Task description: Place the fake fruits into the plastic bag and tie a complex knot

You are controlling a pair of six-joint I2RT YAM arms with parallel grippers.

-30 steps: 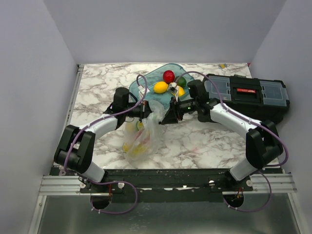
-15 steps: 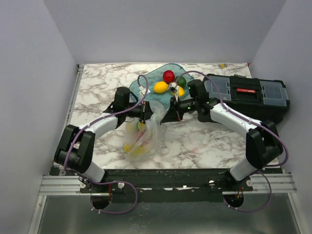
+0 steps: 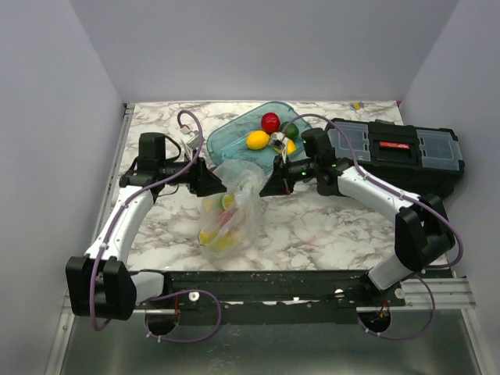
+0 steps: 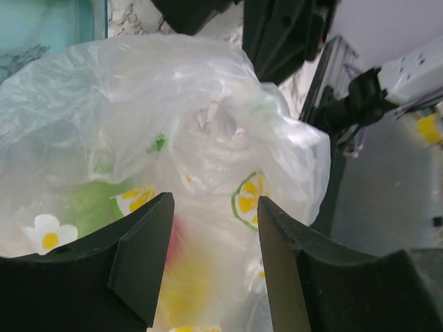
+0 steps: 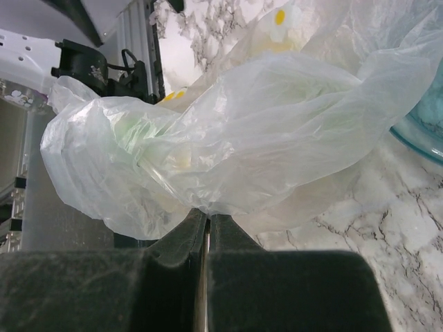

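White marble surface (image 3: 156,129): open room toward 9 o'clock, black toolbox (image 3: 394,152) along its 3 o'clock edge. Clear citrus-print plastic bag (image 3: 226,223) sits at 6 o'clock of the teal tub (image 3: 226,141). Right end effector (image 3: 266,187) pinches the bag's film; left end effector (image 3: 211,181) is spread.

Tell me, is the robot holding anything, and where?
The right jaws pinch the plastic bag by loose film near its top. The left jaws hold nothing.
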